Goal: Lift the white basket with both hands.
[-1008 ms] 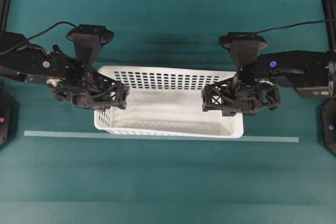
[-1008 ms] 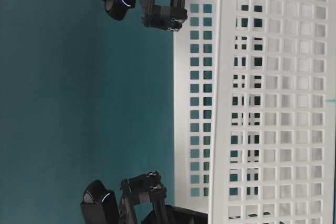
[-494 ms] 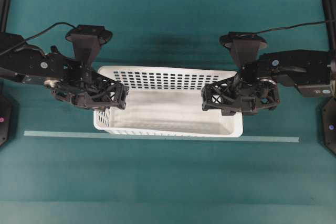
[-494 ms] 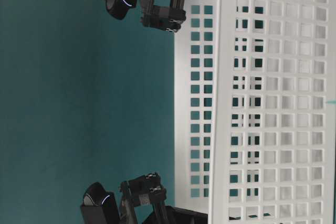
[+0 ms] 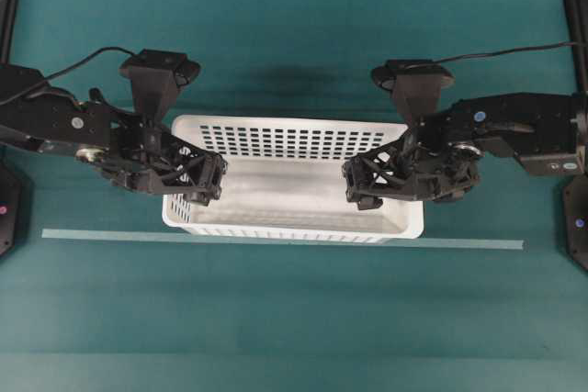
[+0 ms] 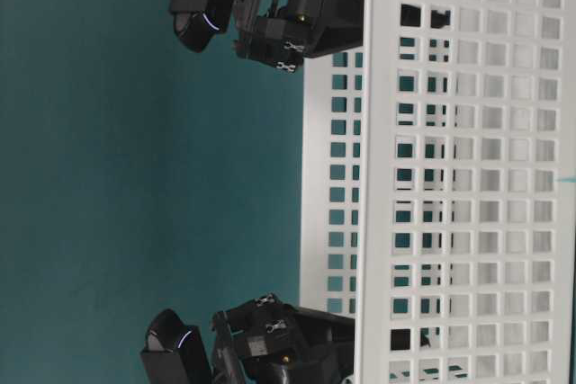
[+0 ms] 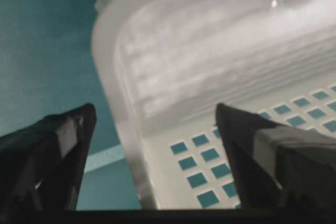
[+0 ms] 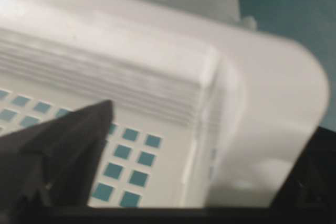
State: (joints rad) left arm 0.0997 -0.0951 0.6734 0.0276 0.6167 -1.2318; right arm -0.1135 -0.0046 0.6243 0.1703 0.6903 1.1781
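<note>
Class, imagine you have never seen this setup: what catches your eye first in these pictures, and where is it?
The white basket stands out against the teal table, at its centre. A black gripper straddles each short end with open jaws: the left gripper and the right gripper. A pale tape line runs along its front.

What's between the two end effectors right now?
Only the basket: its bare white floor spans from the left end effector to the right end effector. The overhead view shows nothing lying in it.

The white basket (image 5: 294,181) sits at the middle of the table (image 5: 294,319), just behind a tape line (image 5: 110,235). The left gripper (image 5: 188,176) straddles its left end wall, the right gripper (image 5: 390,181) its right end wall.
</note>
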